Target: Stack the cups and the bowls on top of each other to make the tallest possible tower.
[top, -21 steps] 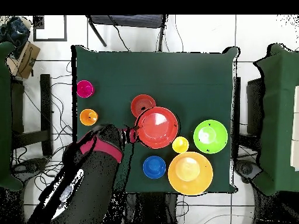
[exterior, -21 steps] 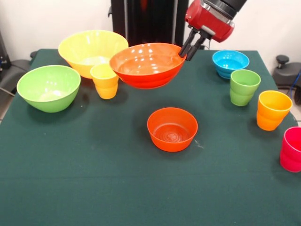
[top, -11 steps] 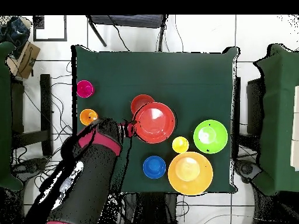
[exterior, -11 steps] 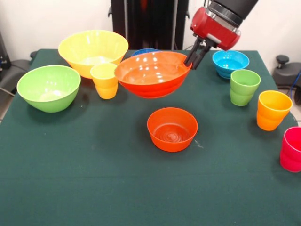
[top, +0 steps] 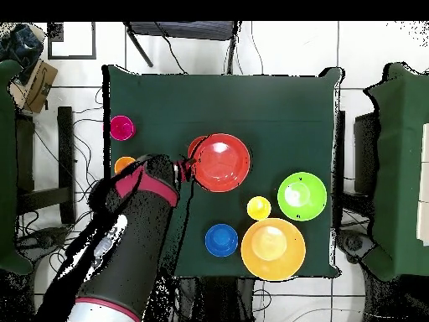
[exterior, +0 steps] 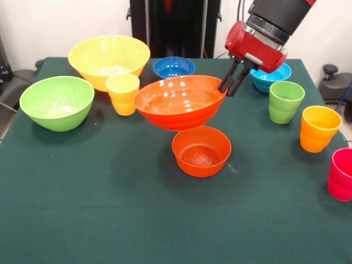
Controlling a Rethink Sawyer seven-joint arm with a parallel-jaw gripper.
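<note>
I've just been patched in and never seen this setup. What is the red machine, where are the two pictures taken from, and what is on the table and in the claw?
The red and black machine is a robot arm; its claw is shut on the rim of a large orange bowl, held in the air above a small orange bowl. One picture looks across the green table at the robot; the other looks straight down, where the same large orange bowl hides the small one. Also on the table: a yellow bowl, green bowl, dark blue bowl, light blue bowl, and yellow, green, orange-yellow and pink-red cups.
</note>
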